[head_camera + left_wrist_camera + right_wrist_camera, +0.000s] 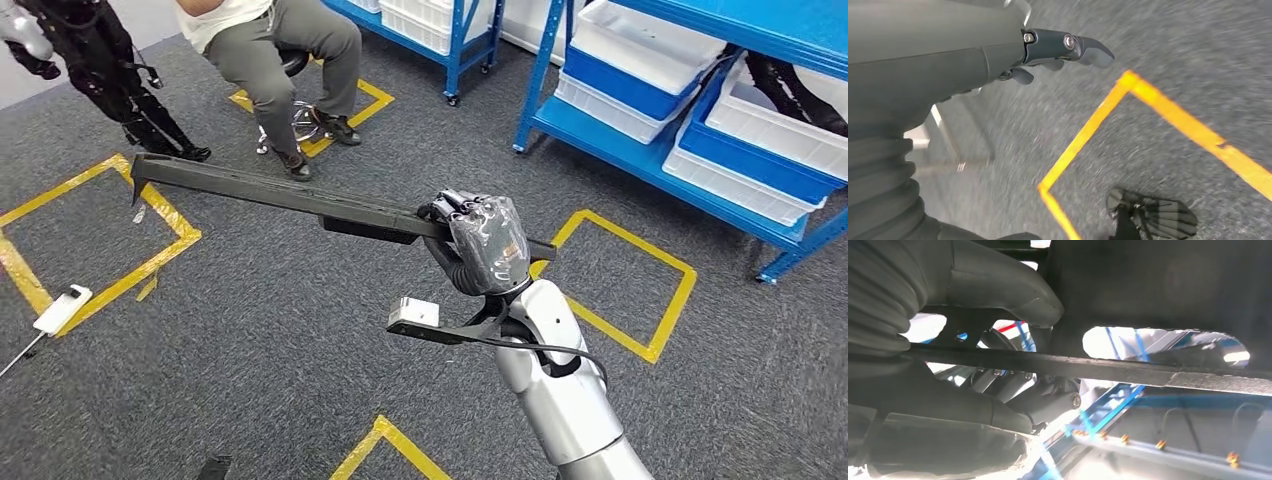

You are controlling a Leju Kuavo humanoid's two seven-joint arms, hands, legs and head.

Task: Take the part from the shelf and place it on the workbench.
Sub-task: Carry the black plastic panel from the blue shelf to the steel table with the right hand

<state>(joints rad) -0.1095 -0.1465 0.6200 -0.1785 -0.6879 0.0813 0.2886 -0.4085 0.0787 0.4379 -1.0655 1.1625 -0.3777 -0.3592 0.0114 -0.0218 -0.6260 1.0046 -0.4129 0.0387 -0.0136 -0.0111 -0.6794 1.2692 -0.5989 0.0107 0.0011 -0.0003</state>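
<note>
While the right hand (478,243) grips the long black part (270,190) — held above the floor | left hand (1058,47) — fingers apart, holding nothing

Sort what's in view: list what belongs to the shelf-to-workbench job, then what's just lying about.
Belongs to the job:
- long black part, held out level over the floor
- right hand, gripping the part near one end
- blue shelf with white bins

Just lying about:
- yellow floor tape
- seated person on a stool
- white device on the carpet
- left hand, holding nothing, over the carpet
</note>
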